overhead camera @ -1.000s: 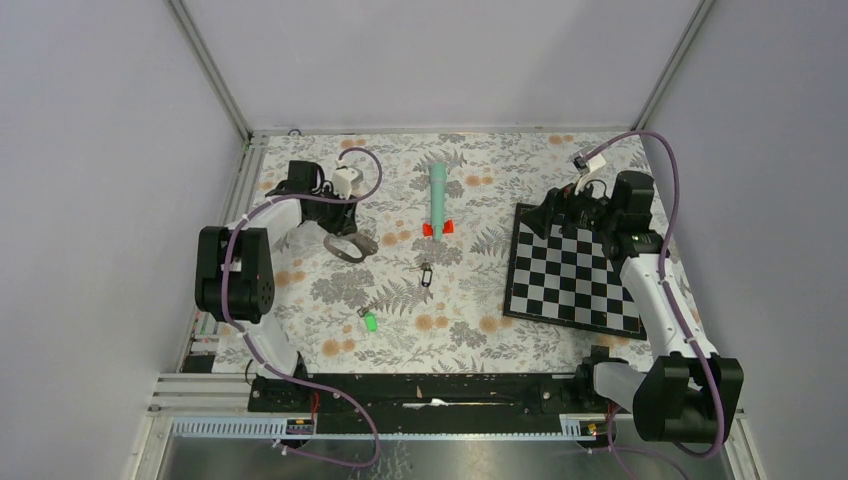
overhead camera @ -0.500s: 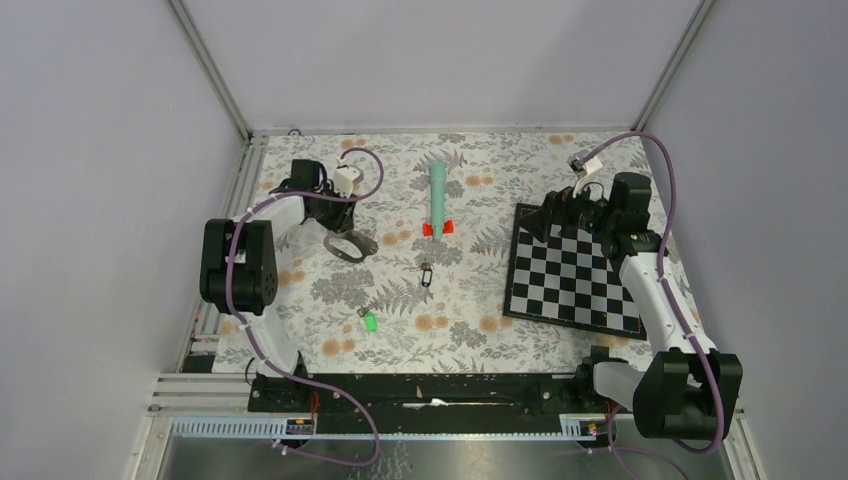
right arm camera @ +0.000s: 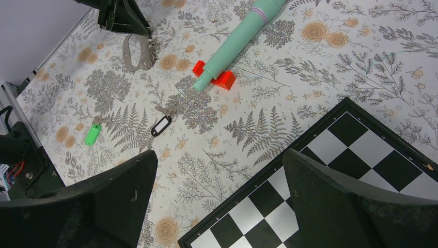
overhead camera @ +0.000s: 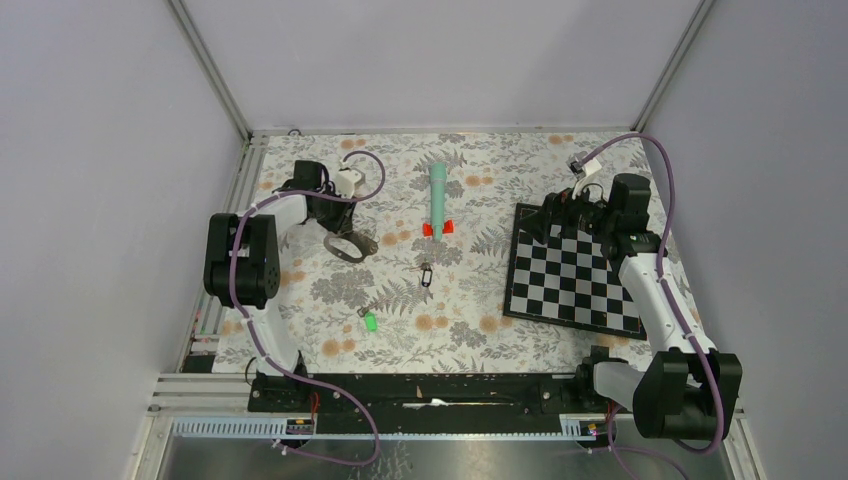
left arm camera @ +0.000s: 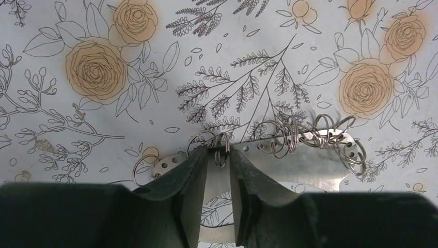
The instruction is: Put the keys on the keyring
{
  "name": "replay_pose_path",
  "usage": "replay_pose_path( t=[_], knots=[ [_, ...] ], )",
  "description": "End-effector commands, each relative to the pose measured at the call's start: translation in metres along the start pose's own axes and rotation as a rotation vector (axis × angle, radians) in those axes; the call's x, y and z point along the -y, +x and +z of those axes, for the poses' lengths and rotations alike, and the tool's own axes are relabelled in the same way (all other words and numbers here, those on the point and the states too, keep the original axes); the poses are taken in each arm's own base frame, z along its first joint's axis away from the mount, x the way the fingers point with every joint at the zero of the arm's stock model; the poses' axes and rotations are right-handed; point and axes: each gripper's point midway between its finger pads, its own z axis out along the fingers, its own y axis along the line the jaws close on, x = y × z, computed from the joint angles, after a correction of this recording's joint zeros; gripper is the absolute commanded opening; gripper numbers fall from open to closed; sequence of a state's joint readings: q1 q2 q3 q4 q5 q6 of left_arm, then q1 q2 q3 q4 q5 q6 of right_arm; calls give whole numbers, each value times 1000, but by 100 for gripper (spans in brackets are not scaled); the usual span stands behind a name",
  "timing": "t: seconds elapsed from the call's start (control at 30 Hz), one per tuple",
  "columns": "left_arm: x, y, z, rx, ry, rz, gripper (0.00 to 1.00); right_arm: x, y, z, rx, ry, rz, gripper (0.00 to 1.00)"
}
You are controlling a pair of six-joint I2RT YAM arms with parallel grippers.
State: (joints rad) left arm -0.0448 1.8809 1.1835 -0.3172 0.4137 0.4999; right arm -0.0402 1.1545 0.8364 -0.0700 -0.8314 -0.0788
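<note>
Two keys (overhead camera: 426, 275) (one green-headed) apart from keyring (overhead camera: 350, 246)

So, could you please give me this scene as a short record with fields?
left gripper: at the keyring, fingers close around one of its small rings; grip unclear
right gripper: open, above the chessboard edge
green key: loose on the table, off the keyring
dark key: loose, mid-table, off the keyring

Bare tablecloth (overhead camera: 470, 330) lies open between green key (overhead camera: 369, 321), dark key (overhead camera: 426, 273), teal stick (overhead camera: 438, 195) and chessboard (overhead camera: 570, 280), all well apart; left gripper (left arm camera: 219, 155) crowds the keyring (overhead camera: 351, 246).
</note>
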Motion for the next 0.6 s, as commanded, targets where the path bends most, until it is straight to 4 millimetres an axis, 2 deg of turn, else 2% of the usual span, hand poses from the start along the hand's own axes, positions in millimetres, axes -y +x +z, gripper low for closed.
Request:
replay_pose_path(
  t=[0.0,0.17,0.33,0.47,0.57],
  knots=[
    [-12,-23,-1,56,-26,48,27,-5,-8,-4,28,-16,-48,99],
    [-8,-29,-5,73,-12,51,13,-5,-7,-3,28,-15,-46,99],
    [11,-44,-23,91,46,69,0,-3,-9,-3,38,-2,-39,99],
    [36,-50,-33,21,73,137,0,-8,-15,-4,53,-23,-50,99],
    [61,-60,-43,-8,99,197,0,-17,-22,-3,63,-73,-57,99]
  ],
)
